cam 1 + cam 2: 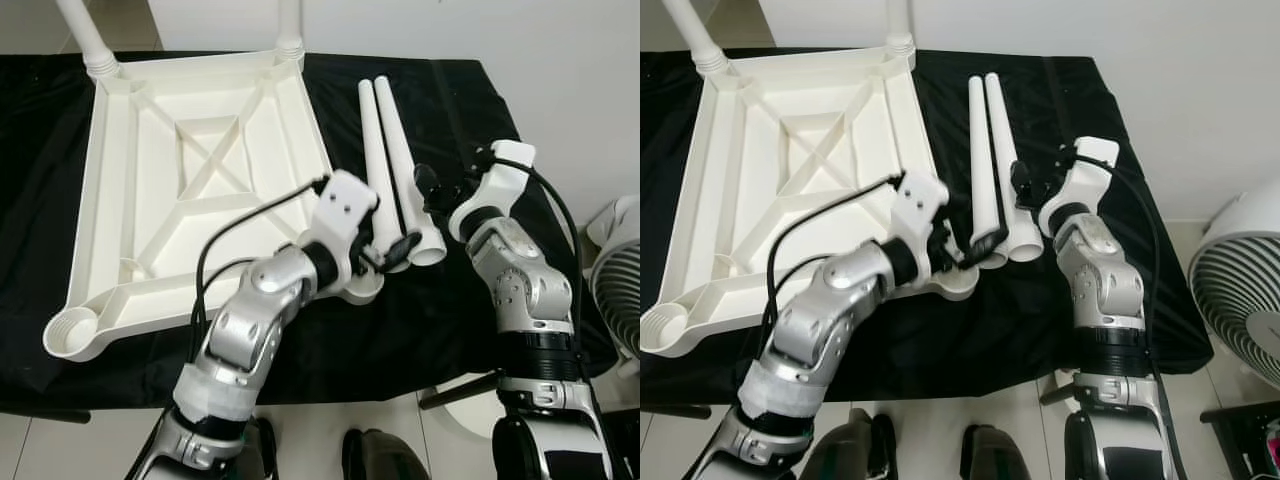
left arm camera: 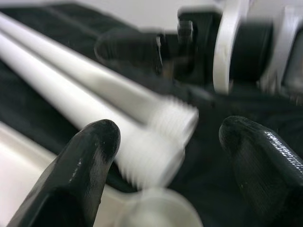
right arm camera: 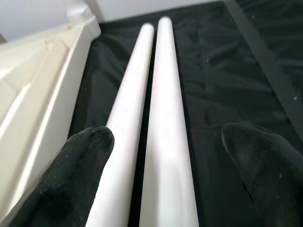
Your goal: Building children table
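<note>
My left gripper (image 2: pixel 161 161) is nearest to me, its fingers (image 2: pixel 80 165) spread apart around the threaded end of the two loose legs (image 1: pixel 392 170), gripping nothing yet. To do this step well, I think I must close on one leg only — the one closer to the tabletop — a little above the thread, so the thread stays free for screwing. The legs lie touching each other, so I should take care not to roll the second one away.

My right gripper (image 3: pixel 165 156) is just beside, on the other side of the same legs, also spread wide and empty.

The upside-down tabletop (image 1: pixel 190 170) lies on the black cloth (image 1: pixel 470 100). Its near corner sockets (image 1: pixel 72 335) are open and hold nothing — the two far sockets already carry upright legs (image 1: pixel 90 35).
</note>
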`<state>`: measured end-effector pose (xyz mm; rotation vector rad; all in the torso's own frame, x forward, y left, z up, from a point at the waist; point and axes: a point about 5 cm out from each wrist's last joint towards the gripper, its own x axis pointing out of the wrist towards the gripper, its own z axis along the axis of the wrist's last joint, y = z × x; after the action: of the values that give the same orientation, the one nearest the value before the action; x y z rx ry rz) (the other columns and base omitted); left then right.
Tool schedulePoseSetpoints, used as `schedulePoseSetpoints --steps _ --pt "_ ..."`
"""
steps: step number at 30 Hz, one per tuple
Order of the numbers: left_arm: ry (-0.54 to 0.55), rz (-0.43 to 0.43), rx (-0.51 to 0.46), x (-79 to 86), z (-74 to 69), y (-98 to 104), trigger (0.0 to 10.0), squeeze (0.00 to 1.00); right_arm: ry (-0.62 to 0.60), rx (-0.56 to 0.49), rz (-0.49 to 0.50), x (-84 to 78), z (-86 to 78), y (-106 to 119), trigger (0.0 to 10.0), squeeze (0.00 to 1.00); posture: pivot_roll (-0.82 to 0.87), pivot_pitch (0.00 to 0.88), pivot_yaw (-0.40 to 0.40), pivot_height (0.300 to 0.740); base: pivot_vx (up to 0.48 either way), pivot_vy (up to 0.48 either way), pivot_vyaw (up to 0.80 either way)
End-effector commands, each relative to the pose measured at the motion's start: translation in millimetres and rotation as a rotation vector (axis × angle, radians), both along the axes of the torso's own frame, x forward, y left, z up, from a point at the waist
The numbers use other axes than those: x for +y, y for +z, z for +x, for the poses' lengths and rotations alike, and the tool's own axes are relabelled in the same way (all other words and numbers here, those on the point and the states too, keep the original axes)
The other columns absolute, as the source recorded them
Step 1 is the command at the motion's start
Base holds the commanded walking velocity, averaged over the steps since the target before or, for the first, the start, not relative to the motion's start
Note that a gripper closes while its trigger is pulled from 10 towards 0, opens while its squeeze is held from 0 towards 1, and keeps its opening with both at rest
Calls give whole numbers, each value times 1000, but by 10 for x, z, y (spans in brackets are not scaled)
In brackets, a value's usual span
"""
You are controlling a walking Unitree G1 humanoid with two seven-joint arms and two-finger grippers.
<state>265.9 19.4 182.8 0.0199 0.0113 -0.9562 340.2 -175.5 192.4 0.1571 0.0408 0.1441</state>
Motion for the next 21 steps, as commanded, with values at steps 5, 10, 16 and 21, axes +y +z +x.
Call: schedulePoseSetpoints --steps 5,10,16,21 --pt "-16 48 -18 66 -57 -86 10000 0 8 49 -47 -57 39 -70 10000 0 -75 116 9 740 0 0 0" --pt "35 84 -45 240 -46 -76 10000 0 -25 121 -110 -171 220 -75 10000 0 -54 97 18 740 0 0 0" --pt "56 86 -59 293 -47 -20 10000 0 -4 257 -58 -112 286 -156 10000 0 -47 95 21 740 0 0 0" --pt "57 88 -66 297 -55 -24 10000 0 68 331 -58 -31 289 -231 10000 0 -47 93 13 740 0 0 0"
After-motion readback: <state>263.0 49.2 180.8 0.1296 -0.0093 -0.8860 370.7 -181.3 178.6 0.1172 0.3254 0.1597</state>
